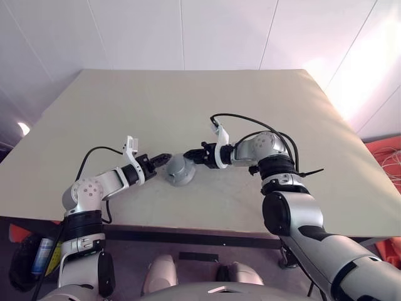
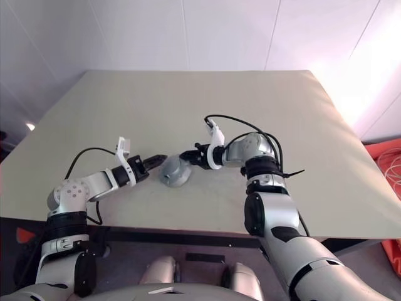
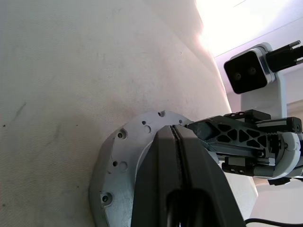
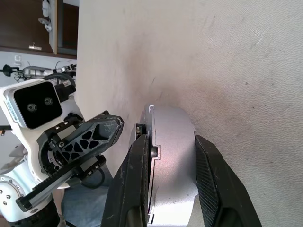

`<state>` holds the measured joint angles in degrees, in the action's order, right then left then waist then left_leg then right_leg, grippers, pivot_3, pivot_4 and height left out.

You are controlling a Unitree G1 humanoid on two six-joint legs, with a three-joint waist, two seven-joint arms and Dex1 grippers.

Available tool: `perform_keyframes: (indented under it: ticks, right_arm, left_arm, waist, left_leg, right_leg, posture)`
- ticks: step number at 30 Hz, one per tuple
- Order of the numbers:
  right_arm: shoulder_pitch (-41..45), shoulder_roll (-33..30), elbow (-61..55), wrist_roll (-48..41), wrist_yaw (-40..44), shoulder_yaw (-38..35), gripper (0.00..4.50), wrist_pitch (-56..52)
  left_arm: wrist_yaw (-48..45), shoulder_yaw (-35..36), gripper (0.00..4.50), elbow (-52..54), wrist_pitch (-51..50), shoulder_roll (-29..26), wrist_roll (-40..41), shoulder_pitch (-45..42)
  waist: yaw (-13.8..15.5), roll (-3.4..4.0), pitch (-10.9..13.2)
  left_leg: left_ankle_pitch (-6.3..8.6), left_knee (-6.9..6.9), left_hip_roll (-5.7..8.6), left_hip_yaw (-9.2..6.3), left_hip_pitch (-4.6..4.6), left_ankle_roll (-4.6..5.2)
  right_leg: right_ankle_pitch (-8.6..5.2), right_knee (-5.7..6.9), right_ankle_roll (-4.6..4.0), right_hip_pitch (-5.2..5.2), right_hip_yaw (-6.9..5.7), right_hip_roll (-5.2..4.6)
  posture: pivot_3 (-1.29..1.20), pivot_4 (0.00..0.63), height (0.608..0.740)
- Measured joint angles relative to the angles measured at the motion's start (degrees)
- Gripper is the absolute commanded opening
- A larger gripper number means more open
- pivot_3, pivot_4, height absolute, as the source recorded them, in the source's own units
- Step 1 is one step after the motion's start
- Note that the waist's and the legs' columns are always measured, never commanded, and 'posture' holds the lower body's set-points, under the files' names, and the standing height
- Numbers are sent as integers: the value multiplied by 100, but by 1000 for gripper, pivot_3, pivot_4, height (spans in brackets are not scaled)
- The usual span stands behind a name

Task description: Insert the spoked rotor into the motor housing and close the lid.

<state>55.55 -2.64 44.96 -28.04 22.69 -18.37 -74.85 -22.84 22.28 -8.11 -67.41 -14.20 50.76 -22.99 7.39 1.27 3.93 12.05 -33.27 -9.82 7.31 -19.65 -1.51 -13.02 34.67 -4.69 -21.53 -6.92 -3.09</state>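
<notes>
Housing, round grey metal motor housing, sits closed on my beige table; right jaws straddle it, left jaws pressed together against its rim.

You have the grey motor housing tilted on the beige table, near its front edge; your left gripper meets it from one side, your right gripper from the other

A beige table stood before my view against white wall panels; an orange object lay beyond its right edge, on the floor
</notes>
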Motion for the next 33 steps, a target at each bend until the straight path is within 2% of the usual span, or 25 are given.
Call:
perform_keyframes:
  ticks: [12, 23, 25, 33]
  right_arm:
    - [47, 62, 228, -86, -240, -266, 1181, 75]
    - [308, 271, 854, -236, -993, -1075, 1181, 624]
    - [328, 331, 925, -280, -1133, -1213, 1181, 830]
    - [454, 546, 1309, -509, -1655, -1694, 1181, 1738]
  left_arm:
    - [77, 52, 0, 1, 26, 1, 70, 5]
    - [131, 109, 0, 3, 99, 10, 133, 42]
    - [167, 284, 0, 35, 162, 114, 275, 52]
    - [386, 1102, 0, 242, 395, 264, 1281, 41]
  waist:
    - [-12, 0, 0]
    - [-28, 0, 0]
    - [-29, -1, 1]
    - [-33, -2, 1]
  left_leg:
    - [-3, 0, -1, 0, 3, -5]
    - [-5, 0, -2, 1, -3, -8]
    - [-5, 0, -2, 1, -10, -8]
    - [-5, -5, -1, 2, -41, -8]
  right_leg:
    - [-1, 3, 1, 0, 0, 0]
    - [2, 6, -5, -12, 0, 2]
    - [18, 7, -32, -24, 0, 1]
    - [23, 16, -41, -72, 0, 1]
  posture:
    - [0, 0, 740]
    - [0, 0, 740]
    - [0, 0, 740]
    - [0, 0, 740]
